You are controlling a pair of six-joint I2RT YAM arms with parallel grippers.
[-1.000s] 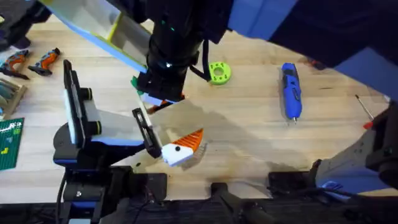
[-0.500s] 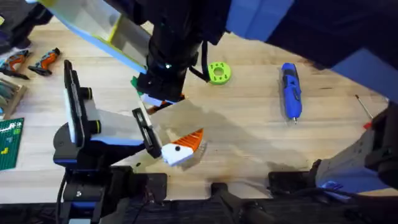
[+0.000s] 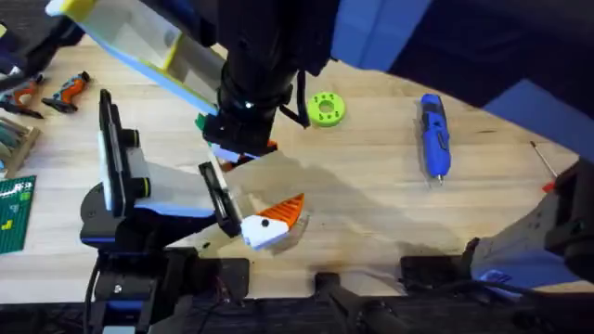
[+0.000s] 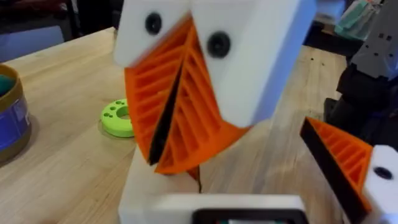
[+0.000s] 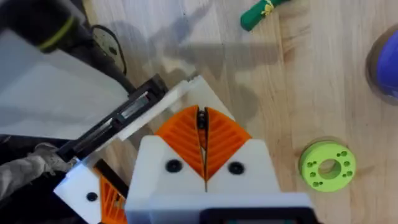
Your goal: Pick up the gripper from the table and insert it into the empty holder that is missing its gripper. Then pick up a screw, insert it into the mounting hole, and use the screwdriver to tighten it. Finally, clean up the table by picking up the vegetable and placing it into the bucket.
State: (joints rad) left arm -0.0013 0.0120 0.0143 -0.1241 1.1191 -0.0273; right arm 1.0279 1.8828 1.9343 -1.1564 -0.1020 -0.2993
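Left wrist view — bucket, teal object inside.

The bucket is cut off at the frame edge — the vegetable likewise.

1 blue screwdriver, 1 green disc, 1 veg, 1 bucket

A thick blue screwdriver lies flat on the wooden counter. A small green vegetable lies near a blue bucket with a tan rim.
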